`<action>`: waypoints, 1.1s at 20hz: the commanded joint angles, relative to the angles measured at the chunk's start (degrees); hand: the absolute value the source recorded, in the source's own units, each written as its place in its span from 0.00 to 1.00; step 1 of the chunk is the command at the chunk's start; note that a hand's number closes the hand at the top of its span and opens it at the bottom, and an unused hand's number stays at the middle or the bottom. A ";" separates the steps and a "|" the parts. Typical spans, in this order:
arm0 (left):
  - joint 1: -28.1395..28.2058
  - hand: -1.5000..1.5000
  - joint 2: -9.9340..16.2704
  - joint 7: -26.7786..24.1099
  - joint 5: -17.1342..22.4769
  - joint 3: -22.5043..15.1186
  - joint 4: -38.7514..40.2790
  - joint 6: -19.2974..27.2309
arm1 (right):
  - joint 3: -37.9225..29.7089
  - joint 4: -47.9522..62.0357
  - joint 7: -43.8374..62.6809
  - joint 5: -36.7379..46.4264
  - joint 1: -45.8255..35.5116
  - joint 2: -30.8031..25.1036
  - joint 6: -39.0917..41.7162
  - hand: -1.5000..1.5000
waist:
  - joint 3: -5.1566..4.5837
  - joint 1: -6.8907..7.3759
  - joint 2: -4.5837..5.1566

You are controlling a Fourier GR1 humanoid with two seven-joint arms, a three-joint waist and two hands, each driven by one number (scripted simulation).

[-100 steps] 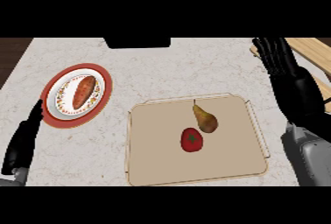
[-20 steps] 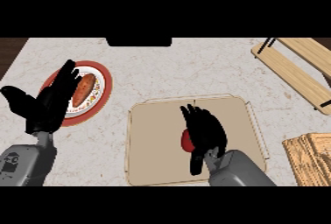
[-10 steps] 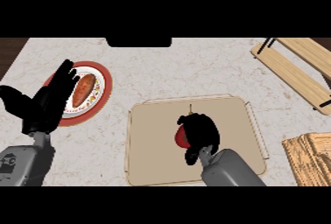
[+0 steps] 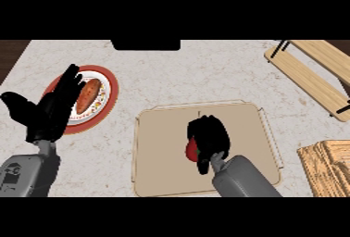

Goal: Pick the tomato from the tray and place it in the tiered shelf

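Note:
A red tomato (image 4: 190, 150) lies on the beige tray (image 4: 161, 157) in the middle of the counter, mostly hidden under my right hand (image 4: 209, 137). That hand's fingers are curled down round the tomato, and only its left edge shows. A thin dark pear stem peeks out just above the hand; the pear itself is hidden. The wooden tiered shelf (image 4: 312, 73) stands at the far right, well away from the tray. My left hand (image 4: 49, 109) is held open, fingers up, at the left over the plate's edge.
A red-rimmed plate (image 4: 108, 92) with a sweet potato sits left of the tray. A wooden crate (image 4: 331, 163) occupies the lower right corner. A dark object (image 4: 146, 44) sits at the counter's far edge.
My right hand's fingers have curled from straight to closed round the tomato on the tray. The left hand has stayed open at the left.

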 commanded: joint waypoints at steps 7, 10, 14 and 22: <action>0.00 0.50 -0.17 -0.11 0.13 1.51 0.58 -1.41 | 7.41 -19.20 -11.51 1.10 16.08 -8.44 -1.43 1.00 | 0.27 -0.86 0.30; 1.52 0.50 0.01 1.57 -0.22 1.57 -2.86 -0.59 | 10.61 -29.32 -13.10 2.27 24.06 -13.76 -3.26 1.00 | 0.28 -0.84 0.22; 2.37 0.50 0.56 -0.71 0.95 2.85 -1.03 -2.29 | 2.63 -39.60 -13.34 -7.28 23.60 -8.65 -5.03 1.00 | 0.26 -1.23 0.24; 0.71 0.50 -0.49 -0.77 -0.68 1.96 0.92 -1.36 | -13.60 -60.72 -6.41 -17.87 20.61 -7.80 -2.12 1.00 | 0.22 -0.93 0.55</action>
